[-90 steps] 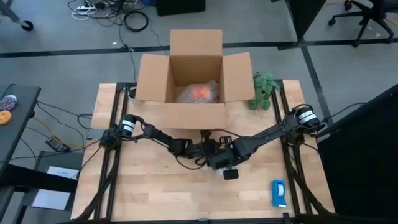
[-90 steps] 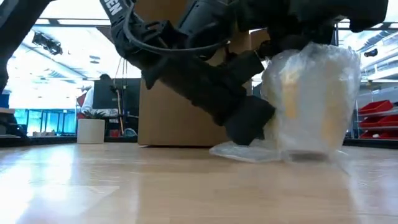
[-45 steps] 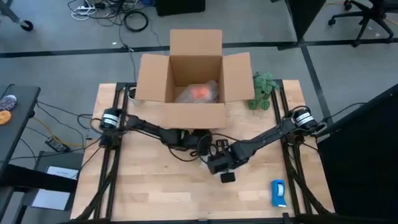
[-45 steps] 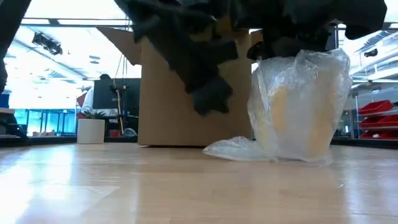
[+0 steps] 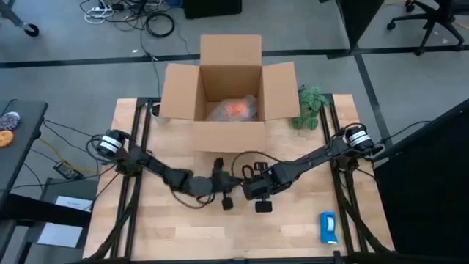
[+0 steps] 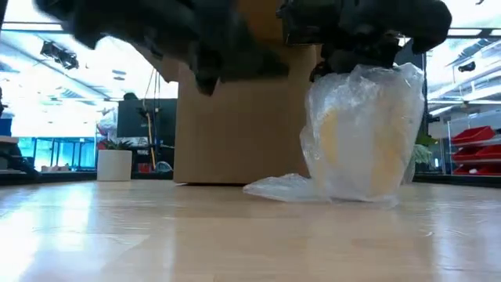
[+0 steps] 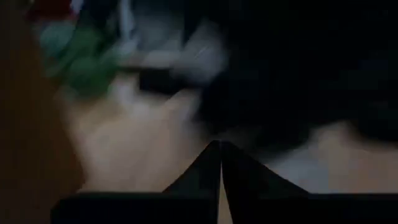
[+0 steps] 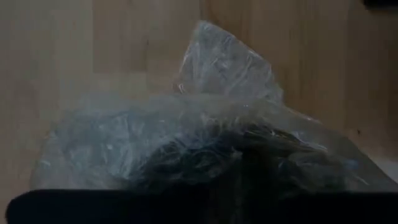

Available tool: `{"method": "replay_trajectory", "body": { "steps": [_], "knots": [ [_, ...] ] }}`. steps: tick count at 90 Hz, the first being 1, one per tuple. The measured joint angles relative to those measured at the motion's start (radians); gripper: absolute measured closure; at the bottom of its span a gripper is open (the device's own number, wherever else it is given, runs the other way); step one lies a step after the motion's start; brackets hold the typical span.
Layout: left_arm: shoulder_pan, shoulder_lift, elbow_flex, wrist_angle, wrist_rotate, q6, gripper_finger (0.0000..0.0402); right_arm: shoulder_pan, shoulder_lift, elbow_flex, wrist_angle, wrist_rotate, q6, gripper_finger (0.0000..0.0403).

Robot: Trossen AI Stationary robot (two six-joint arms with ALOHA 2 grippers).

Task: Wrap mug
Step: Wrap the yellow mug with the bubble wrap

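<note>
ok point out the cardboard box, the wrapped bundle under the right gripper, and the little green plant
cardboard box (image 5: 220,136): high view, its front wall.
wrapped bundle (image 6: 360,137): low view, the middle of the plastic-covered side.
green plant (image 5: 311,105): high view, its leaves beside the box's right flap.

2 dark jointed arms (image 5: 315,158) trailing looped black cables.

Your left gripper (image 5: 224,192) is out near the middle of the table with its fingers (image 7: 219,168) pressed together. Your right gripper (image 5: 258,189) is just beside it, pointed downward, wrist bent; can't see whether it's clamped.
</note>
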State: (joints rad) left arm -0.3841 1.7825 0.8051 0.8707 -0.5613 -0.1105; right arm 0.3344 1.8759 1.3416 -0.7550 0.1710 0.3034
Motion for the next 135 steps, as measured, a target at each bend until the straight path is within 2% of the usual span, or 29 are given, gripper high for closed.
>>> {"method": "replay_trajectory", "body": {
  "steps": [5,16,51,74,113,135],
  "knots": [
    [-0.003,0.014,-0.003,0.038,0.0,0.025,0.0402,-0.008,0.0,0.0,0.023,-0.017,-0.005,0.033],
    [0.0,0.016,0.012,-0.006,0.028,0.019,0.0402,-0.023,0.002,0.022,-0.002,-0.037,0.011,0.0329],
    [0.009,0.084,0.019,0.039,0.135,-0.109,0.0402,-0.039,0.004,0.051,0.039,-0.038,0.016,0.0329],
    [0.018,0.11,0.017,0.027,0.14,-0.113,0.0402,-0.04,0.002,0.053,0.04,-0.036,0.046,0.0318],
    [0.036,0.111,0.015,-0.027,0.138,-0.129,0.0402,-0.02,-0.022,0.167,-0.147,-0.043,0.115,0.0296],
    [0.038,0.111,0.014,0.022,0.133,-0.075,0.0402,-0.05,-0.016,0.096,-0.123,-0.039,0.096,0.0296]
  ]
}}
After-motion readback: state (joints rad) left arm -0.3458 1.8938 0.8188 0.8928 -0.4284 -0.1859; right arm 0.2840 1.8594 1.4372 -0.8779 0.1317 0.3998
